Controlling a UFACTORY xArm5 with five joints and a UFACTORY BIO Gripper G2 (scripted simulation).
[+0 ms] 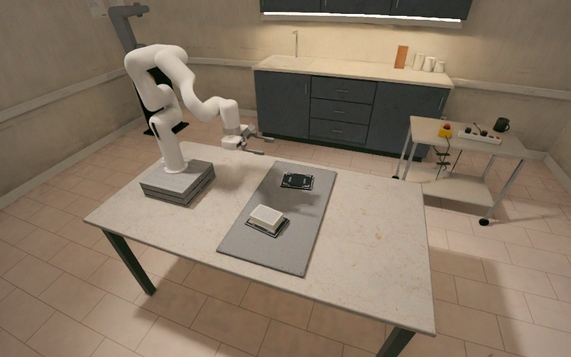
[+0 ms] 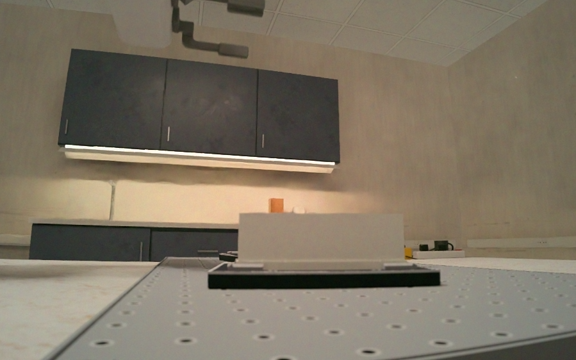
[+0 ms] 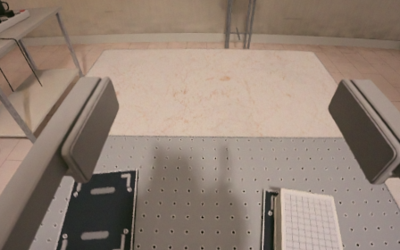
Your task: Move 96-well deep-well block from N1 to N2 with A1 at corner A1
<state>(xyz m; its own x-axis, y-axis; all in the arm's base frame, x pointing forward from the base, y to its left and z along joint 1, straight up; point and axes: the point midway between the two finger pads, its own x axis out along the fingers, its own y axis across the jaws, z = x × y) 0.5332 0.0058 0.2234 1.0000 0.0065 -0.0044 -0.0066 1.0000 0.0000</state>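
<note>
Block [image 1: 267,217] [image 2: 321,237] [image 3: 310,220] sits in N1 [image 1: 275,234] [image 2: 323,280] [image 3: 268,223], not yet picked; N2 [image 1: 296,180] [image 3: 98,214] holds nothing. Gripper [image 1: 268,146] [image 3: 223,129] hangs high and well apart, fingers spread, nothing between. Step looks like pre-grasp approach. Next: swing toward N1, point fingers down, straddle block, keep track of the A1 corner.

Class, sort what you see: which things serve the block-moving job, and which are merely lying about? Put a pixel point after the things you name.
For the job:
- white gridded deep-well block [image 1: 267,217] [image 2: 321,237] [image 3: 310,220]
- black rectangular plate nest, unoccupied [image 1: 296,180] [image 3: 99,212]
- grey two-fingered gripper [image 1: 268,147] [image 3: 224,131]

Lying about:
- dark mug [image 1: 501,124]
- orange upright block [image 1: 401,57] [image 2: 276,205]
- white power strip [image 1: 479,136] [image 2: 437,254]
</note>
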